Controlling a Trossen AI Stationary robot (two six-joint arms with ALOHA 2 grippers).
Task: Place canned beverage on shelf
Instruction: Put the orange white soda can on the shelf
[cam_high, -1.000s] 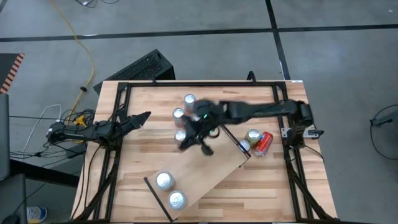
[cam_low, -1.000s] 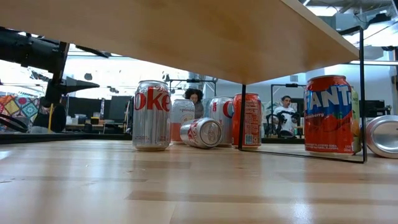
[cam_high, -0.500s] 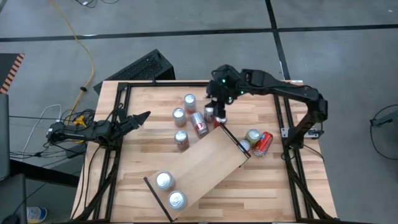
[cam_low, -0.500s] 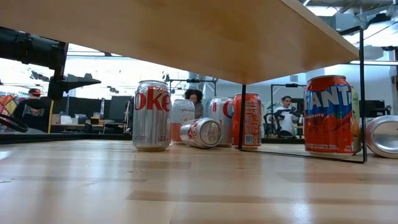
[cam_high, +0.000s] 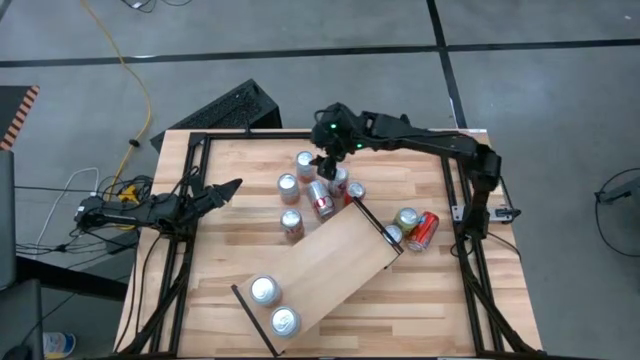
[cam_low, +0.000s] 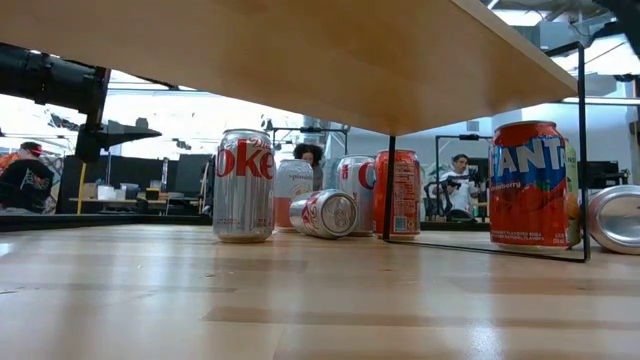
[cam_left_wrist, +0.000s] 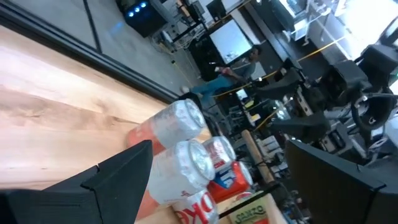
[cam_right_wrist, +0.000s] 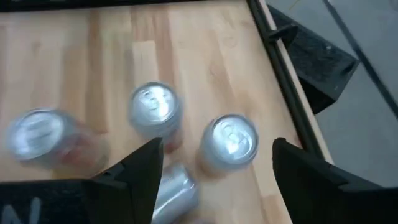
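- R gripper (cam_high: 330, 165): fingers wide, holding nothing, above the far can cluster; in the wrist view an upright can (cam_right_wrist: 228, 142) sits between the fingers, prob. the next pick.
- Shelf (cam_high: 330, 265): angled across the near desk (cam_high: 240, 235); two cans (cam_high: 272, 305) upright at its near-left end, rest free for more.
- L gripper (cam_high: 228, 187): parked at desk's left edge w/ nothing in it; fingers wide open.

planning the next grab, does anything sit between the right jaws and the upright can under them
Nothing visible does: the right arm's open jaws hang over the upright silver-topped aluminium can; a toppled silver can lies close beside it.
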